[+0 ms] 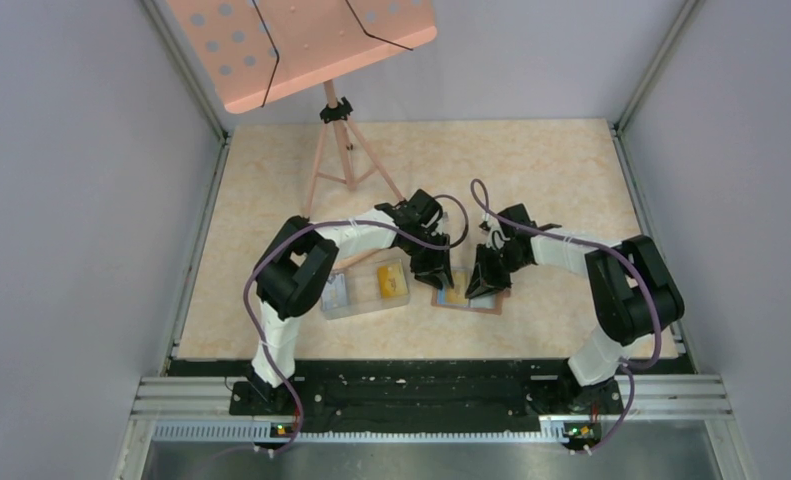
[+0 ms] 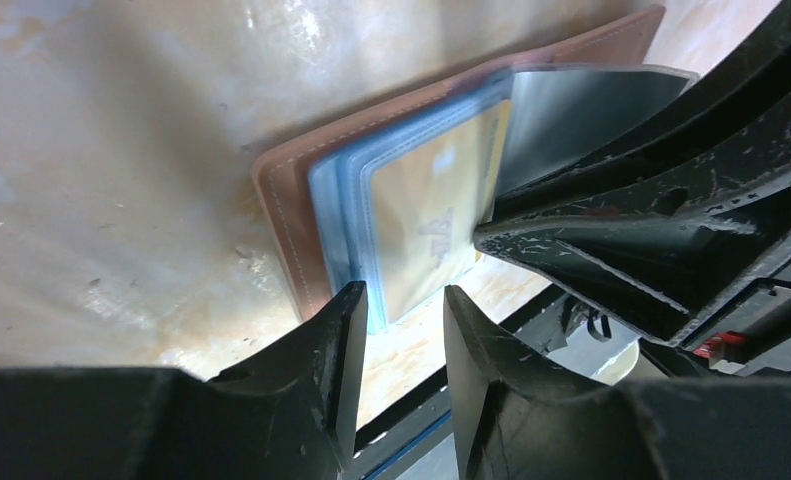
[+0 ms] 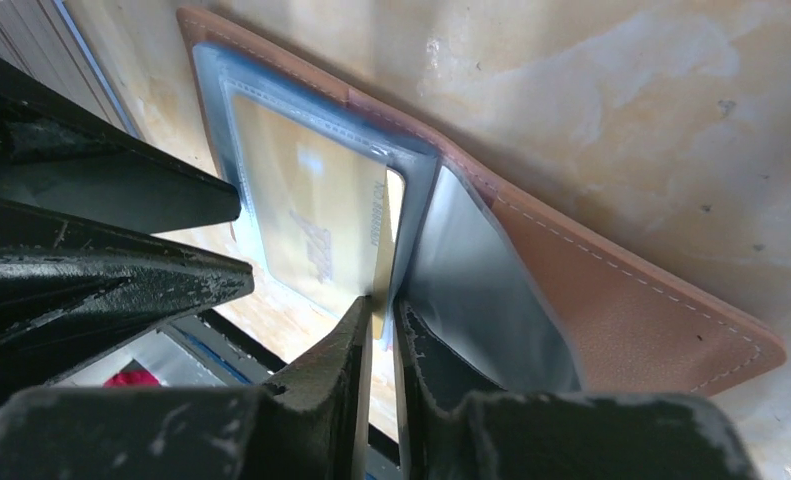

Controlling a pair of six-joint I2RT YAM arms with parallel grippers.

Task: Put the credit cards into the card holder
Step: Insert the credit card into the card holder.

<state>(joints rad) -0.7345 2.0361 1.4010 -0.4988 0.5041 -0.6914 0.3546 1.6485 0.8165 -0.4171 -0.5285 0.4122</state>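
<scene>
The card holder (image 1: 494, 304) is a brown wallet lying open on the table, with clear sleeves inside (image 2: 281, 220) (image 3: 611, 290). A yellow-orange credit card (image 2: 426, 220) (image 3: 301, 220) sits mostly inside one sleeve. My right gripper (image 1: 486, 280) (image 3: 384, 305) is pinched on that card's edge, beside a lifted sleeve leaf (image 3: 471, 270). My left gripper (image 1: 436, 272) (image 2: 404, 295) is open at the wallet's left end, its jaws around the sleeves' corner without closing on it. Another yellow card (image 1: 389, 280) and a grey-blue card (image 1: 336, 292) lie in a clear tray (image 1: 366, 303).
A tripod (image 1: 336, 160) holding a pink perforated board (image 1: 301, 45) stands at the back left. Grey walls enclose the table on both sides. The black rail (image 1: 421, 385) with the arm bases runs along the front edge.
</scene>
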